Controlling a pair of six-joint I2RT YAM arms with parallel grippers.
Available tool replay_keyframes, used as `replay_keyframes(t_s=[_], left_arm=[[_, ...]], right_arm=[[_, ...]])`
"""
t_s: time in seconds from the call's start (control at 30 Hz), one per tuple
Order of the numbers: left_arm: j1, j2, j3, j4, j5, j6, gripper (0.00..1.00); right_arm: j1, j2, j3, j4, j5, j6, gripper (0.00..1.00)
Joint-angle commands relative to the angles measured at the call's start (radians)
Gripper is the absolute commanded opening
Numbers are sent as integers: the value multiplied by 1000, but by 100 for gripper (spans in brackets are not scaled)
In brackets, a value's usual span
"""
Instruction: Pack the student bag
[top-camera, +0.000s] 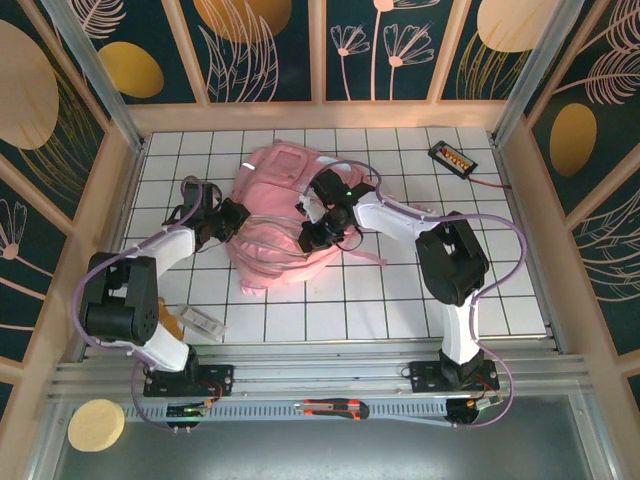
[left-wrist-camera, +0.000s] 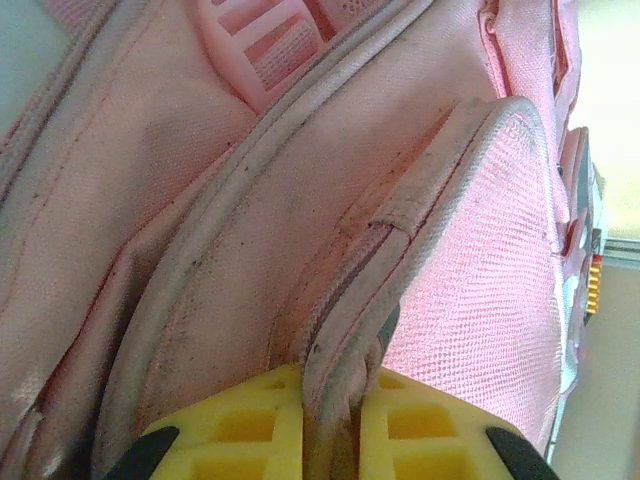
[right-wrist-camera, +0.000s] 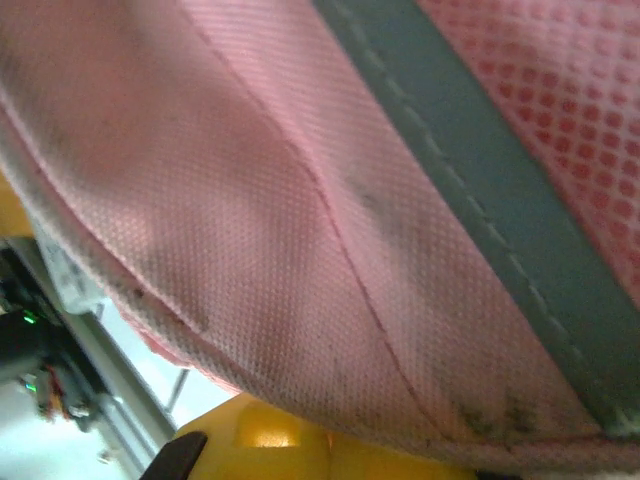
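student bag (top-camera: 285, 225) mid-table, clamped at its piped edge (left-wrist-camera: 345, 300) by the nearly closed left gripper (left-wrist-camera: 330, 390), pressed by the fully closed right gripper (top-camera: 318, 236), hold unclear; looks barely begun, with the top view giving a clear case (top-camera: 205, 321) outside it and the left wrist the pinched seam.

The top camera looks steeply down from above the near edge over the whole counter (top-camera: 400, 290). Both wrist cameras sit very close to the student bag (top-camera: 280, 215) — the left looking along its fingers (left-wrist-camera: 235, 435), the right closer still — and all three views share it.
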Motion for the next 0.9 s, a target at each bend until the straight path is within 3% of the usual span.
replay_keyframes(t_s=[0.0,0.17,0.37,0.6,0.87], left_arm=[[-43,-29,9,-101,12,68,2],[-45,-51,26,-167,-59,143,0],[-66,-62,49,-187,-93,171,0],[-101,-77,54,-187,-109,171,0],[-102,-91,46,-191,-114,169,0]], right_arm=[[-21,-48,-21,94,-88,181,0],[-82,-83,-85,135,-212,385,0],[-57,-49,-22,181,-309,475,0],[-52,20,68,126,-305,473,5],[-98,-51,-18,93,-176,544,10]])
